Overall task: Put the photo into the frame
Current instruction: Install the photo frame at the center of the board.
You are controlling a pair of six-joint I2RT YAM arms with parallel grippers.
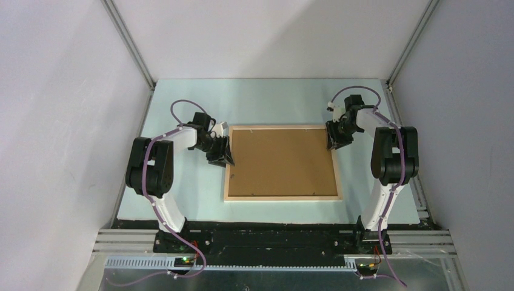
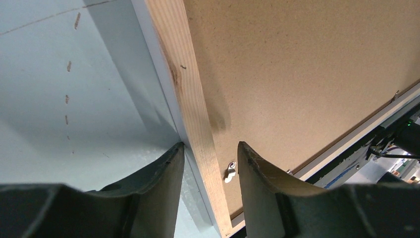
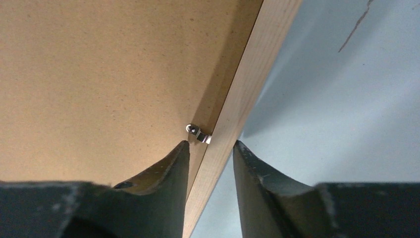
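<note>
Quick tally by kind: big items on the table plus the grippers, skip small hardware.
Pale wood rectangular picture frame: 1
Flat brown backing board lying inside that frame: 1
Black two-finger grippers: 2, the left gripper and the right gripper
Total: 4

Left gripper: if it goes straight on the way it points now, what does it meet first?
Probably the frame: its pale wood rail runs between the fingers of the left gripper. How near it is, the pictures do not show.
</note>
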